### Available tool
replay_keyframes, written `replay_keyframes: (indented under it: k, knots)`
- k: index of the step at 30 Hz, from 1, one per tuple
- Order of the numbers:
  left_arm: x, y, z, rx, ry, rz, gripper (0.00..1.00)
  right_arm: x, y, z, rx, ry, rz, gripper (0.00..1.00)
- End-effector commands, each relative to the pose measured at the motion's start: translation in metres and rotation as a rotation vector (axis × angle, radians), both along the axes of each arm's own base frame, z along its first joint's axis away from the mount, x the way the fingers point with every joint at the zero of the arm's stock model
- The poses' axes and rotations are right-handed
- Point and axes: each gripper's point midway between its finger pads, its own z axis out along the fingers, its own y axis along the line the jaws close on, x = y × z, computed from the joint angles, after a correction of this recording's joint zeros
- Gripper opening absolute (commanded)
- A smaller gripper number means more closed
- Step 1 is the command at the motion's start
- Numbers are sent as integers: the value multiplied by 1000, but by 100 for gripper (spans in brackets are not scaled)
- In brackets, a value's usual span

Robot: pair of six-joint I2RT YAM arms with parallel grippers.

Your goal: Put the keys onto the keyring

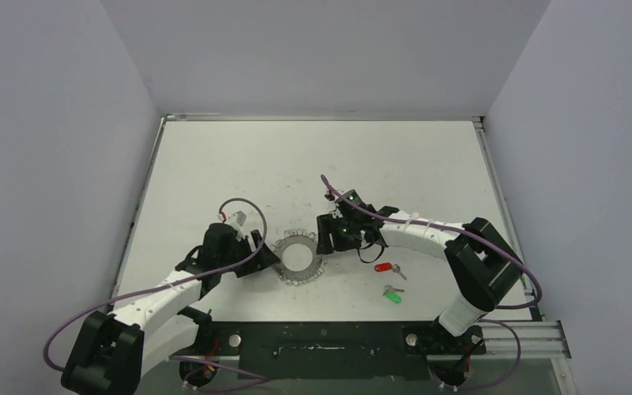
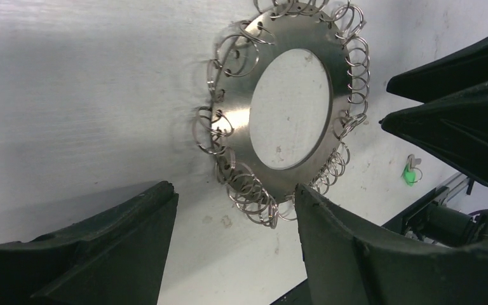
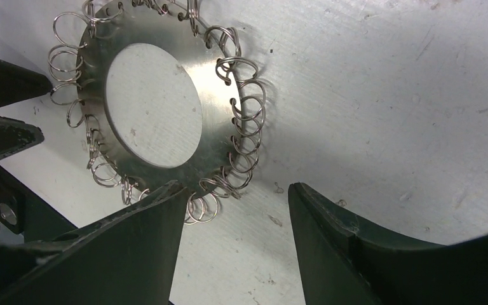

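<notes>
Keyring [image 1: 299, 257]: flat on the desk [image 1: 395, 156], in its near half, slightly left of centre, between the two grippers.
Left gripper [image 1: 265, 253]: just left of the keyring, facing its left edge; the ring's fringe lies before the gap between its fingers.
Right gripper [image 1: 322, 240]: just right of the keyring and slightly behind it, facing the ring's right edge from the opposite side.
Farther key [image 1: 385, 267]: on the desk, right of the keyring, in front of the right arm [image 1: 420, 233], well apart from the ring.
Nearer key [image 1: 392, 296]: on the desk, just in front of the farther key, not touching it, closest to the near edge.
</notes>
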Motion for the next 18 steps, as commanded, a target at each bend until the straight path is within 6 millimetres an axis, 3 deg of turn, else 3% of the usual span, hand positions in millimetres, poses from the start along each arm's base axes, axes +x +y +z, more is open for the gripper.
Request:
replay_keyframes:
  k: [1,10,18]
  knots:
    - [13,-14,5,67,-43,-37,65,6,12,6,37,-32,15,58]
    - [17,-25,-10,167,-1,-72,53,9,14,-4,18,-14,8,40]
    - [37,-32,2,190,-26,-77,36,0,18,-13,5,18,17,22]
